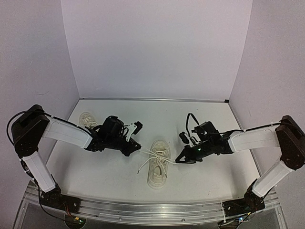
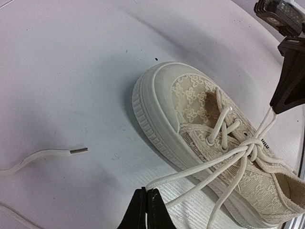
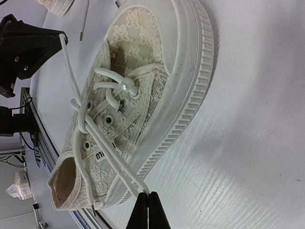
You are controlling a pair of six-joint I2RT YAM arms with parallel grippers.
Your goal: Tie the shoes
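As fingers (image 2: 137, 215) pinch laces (image 2: 249, 145), shoe (image 1: 158, 164) (upright) lies between.

The top view looks down from high and behind, taking in the whole bench (image 1: 102, 174). Both wrist views sit close, seemingly low, facing the same middle shoe (image 1: 158, 165) from opposite sides.

Cream low-top canvas sneaker (image 1: 158, 164) laid at centre of white table (image 1: 100, 171). Long white laces (image 1: 148, 153) drawn sideways to left gripper (image 1: 137, 146) and right gripper (image 1: 179, 160). Second cream sneaker (image 1: 86, 119) partly hidden by left arm (image 1: 66, 131).
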